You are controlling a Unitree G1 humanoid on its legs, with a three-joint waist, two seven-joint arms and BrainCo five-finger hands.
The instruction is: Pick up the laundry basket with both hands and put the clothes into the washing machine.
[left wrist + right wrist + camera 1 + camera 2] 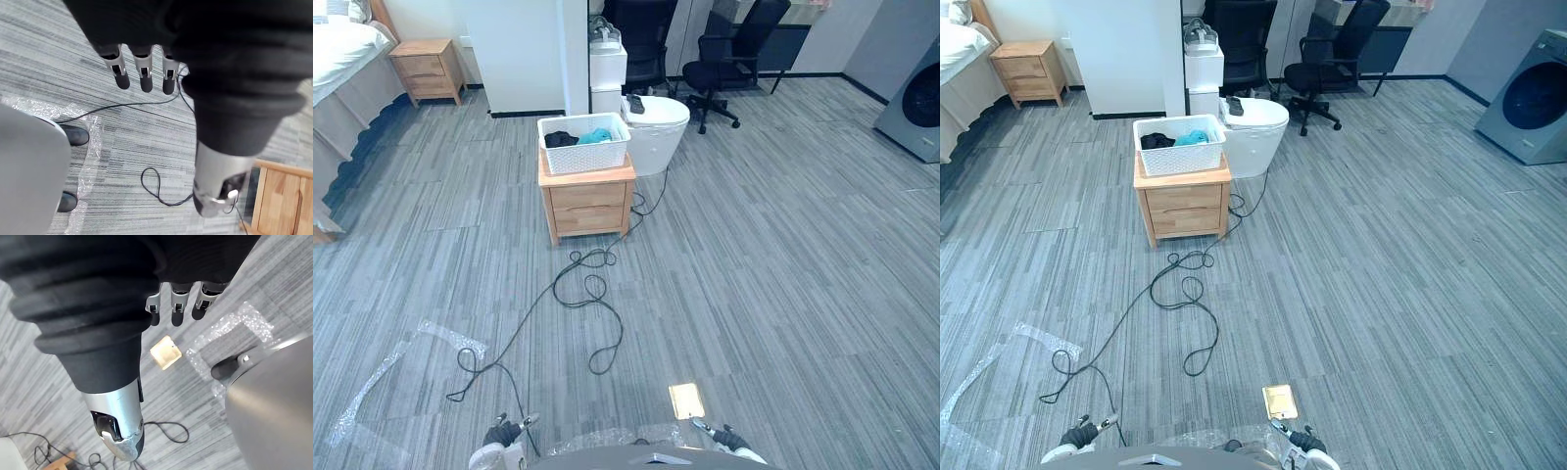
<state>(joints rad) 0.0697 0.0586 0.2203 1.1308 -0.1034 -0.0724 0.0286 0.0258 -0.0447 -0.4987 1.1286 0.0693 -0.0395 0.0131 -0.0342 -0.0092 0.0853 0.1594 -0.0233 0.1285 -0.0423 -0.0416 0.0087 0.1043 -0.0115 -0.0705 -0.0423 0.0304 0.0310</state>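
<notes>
On wooden nightstand [589, 208], laundry basket [587, 158] of clothes [579, 138]

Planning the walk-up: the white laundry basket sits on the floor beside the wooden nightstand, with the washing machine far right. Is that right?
No. The laundry basket sits on top of the wooden nightstand, not on the floor beside it; the left eye view shows this. The washing machine is far right.

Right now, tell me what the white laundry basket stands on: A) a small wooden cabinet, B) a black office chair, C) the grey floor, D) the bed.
A: the laundry basket, with clothes in it, sits on top of the wooden cabinet.
</notes>
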